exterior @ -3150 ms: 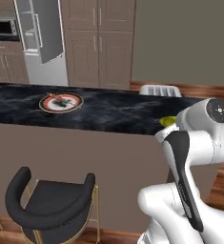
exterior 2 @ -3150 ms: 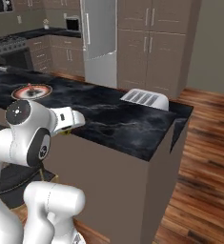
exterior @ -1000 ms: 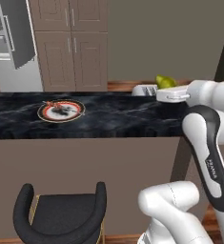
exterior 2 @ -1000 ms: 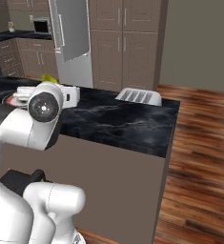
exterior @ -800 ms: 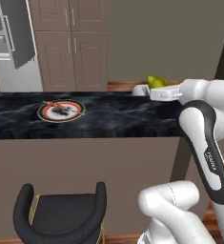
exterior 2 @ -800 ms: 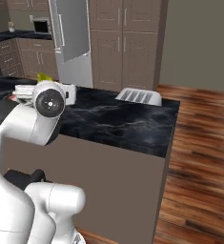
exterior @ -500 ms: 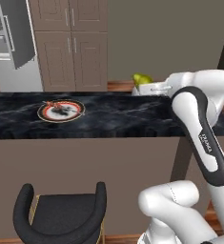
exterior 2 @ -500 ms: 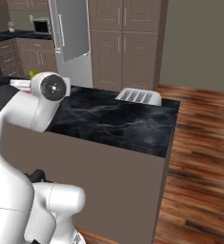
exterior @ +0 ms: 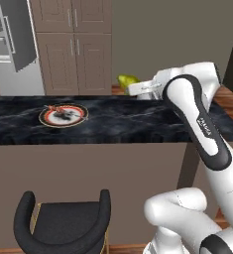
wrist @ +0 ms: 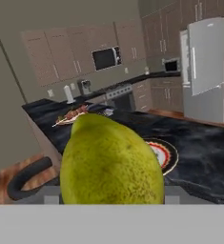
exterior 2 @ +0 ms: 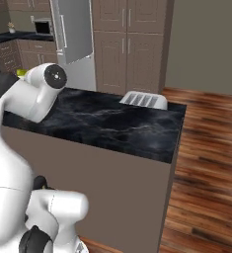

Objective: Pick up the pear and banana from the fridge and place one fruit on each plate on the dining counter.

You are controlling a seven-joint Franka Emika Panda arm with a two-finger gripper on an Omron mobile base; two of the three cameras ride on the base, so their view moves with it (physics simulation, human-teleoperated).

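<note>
Pear (wrist: 112,162) fills the near part of the hand view, yellow-green with small brown flecks, its narrower end toward the top of that view and its long axis running along the gripper, away from the camera. The gripper's jaws stand partly spread and pinch the pear at its two sides; the finger tips themselves are hidden behind the fruit. In the left base view the pear (exterior: 127,81) shows as a yellow-green lump at the end of the gripper (exterior: 136,88), held in the air above the far edge of the dining counter (exterior: 118,121), with the arm reaching level across the black marble top.

Beyond the fruit in the hand view lies one plate (wrist: 164,153) on the counter, partly hidden by the pear, and farther off a second plate (wrist: 71,116) with reddish food on it. In the left base view a plate (exterior: 63,114) sits on the counter well to the left of the gripper, apart from it.

Farthest back stands the fridge (exterior: 11,45), its door swung open.
</note>
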